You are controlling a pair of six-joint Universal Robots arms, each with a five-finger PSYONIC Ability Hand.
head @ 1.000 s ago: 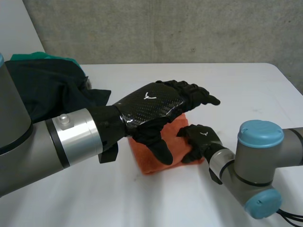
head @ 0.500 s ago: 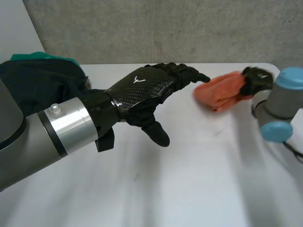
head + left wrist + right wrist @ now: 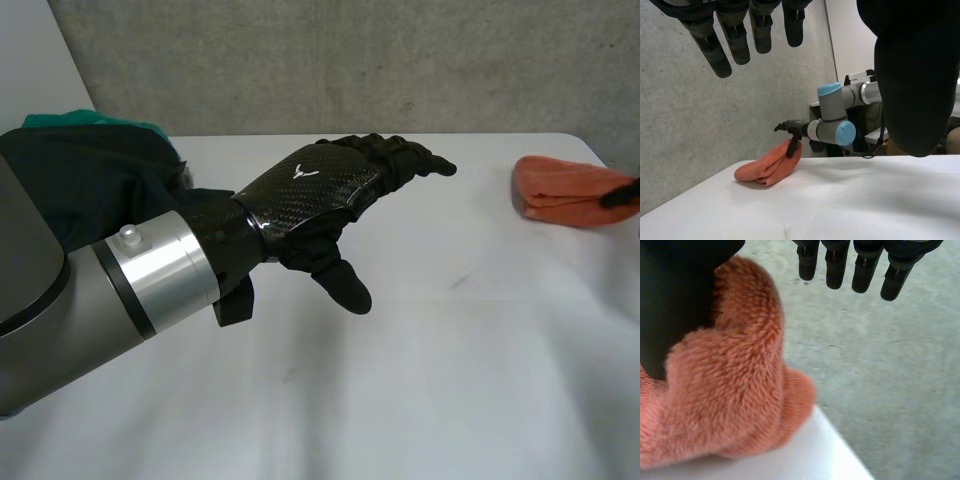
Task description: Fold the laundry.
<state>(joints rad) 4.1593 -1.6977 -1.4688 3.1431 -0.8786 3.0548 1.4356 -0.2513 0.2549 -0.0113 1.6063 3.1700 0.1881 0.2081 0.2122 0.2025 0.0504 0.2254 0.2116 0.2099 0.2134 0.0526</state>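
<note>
A folded orange fleece cloth (image 3: pixel 565 190) lies at the table's far right edge, seen also from the left wrist (image 3: pixel 767 167) and close up from the right wrist (image 3: pixel 725 400). My right hand (image 3: pixel 790 127) hovers just over it, fingers (image 3: pixel 865 265) straight and clear of the cloth, thumb (image 3: pixel 670 300) resting against its side; the hand is open. A fingertip of it pokes in beside the cloth in the head view (image 3: pixel 622 192). My left hand (image 3: pixel 310 195) is open above the middle of the table, fingers (image 3: pixel 735 30) spread and holding nothing.
A heap of dark clothes (image 3: pixel 90 190) with a green piece (image 3: pixel 80 122) on it lies at the table's back left, beside my left arm. The white table (image 3: pixel 400 380) ends just past the orange cloth. A concrete wall (image 3: pixel 350 60) stands behind.
My right hand carried the orange cloth from under my left hand to the table's far right, set it down and opened. My left hand has hardly moved.
</note>
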